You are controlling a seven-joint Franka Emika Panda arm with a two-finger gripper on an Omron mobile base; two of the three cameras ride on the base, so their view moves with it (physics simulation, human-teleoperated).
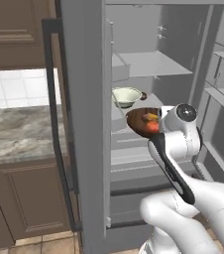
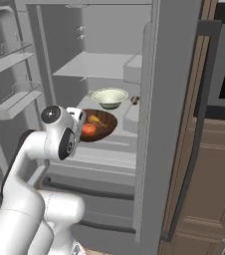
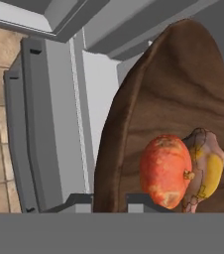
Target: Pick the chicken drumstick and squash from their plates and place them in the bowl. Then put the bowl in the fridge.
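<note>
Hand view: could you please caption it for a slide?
Fingers shut on wooden bowl holding squash and drumstick.

Lighting: even, flat, bright; no glare. Shadows: faint, soft inside fridge (image 1: 153,64). Sharpness: rendered, slightly soft; no edge distortion.

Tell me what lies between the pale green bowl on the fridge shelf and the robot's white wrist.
The round dark brown wooden bowl, holding an orange-red squash and a yellowish drumstick, sits between the pale green bowl and the wrist, clearest in the right base view.
</note>
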